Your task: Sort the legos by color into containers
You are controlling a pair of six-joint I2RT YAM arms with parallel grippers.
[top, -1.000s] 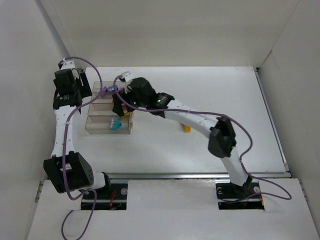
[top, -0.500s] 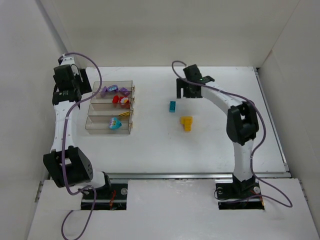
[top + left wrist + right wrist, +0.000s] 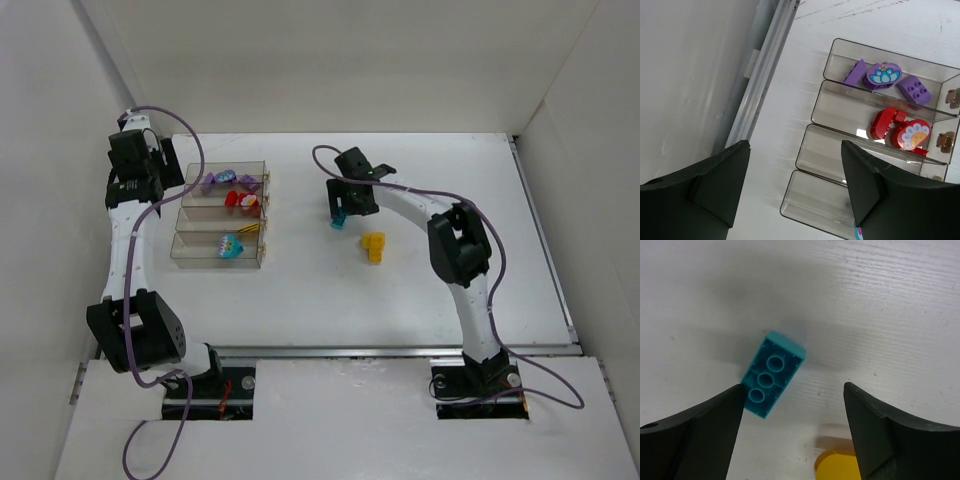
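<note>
Four joined clear bins (image 3: 178,250) stand at the left. Purple legos (image 3: 222,179) lie in the far bin and red legos (image 3: 240,200) in the second. The third holds a yellow piece, and a cyan piece (image 3: 230,245) lies in the nearest. My left gripper (image 3: 137,172) hovers open and empty left of the bins (image 3: 812,117), beside the purple (image 3: 884,75) and red legos (image 3: 900,132). A cyan brick (image 3: 772,374) lies studs-down mid-table, with a yellow lego (image 3: 837,467) near it. My right gripper (image 3: 794,425) is open just above them, its left finger by the cyan brick (image 3: 337,221).
White walls enclose the table on the left, back and right. A metal rail (image 3: 760,75) runs along the left wall beside the bins. The yellow lego (image 3: 374,246) lies a little right of and nearer than the cyan brick.
My right gripper has left the bins, swung out to the far middle of the table, and now sits low over the cyan brick. The left arm has barely moved.
</note>
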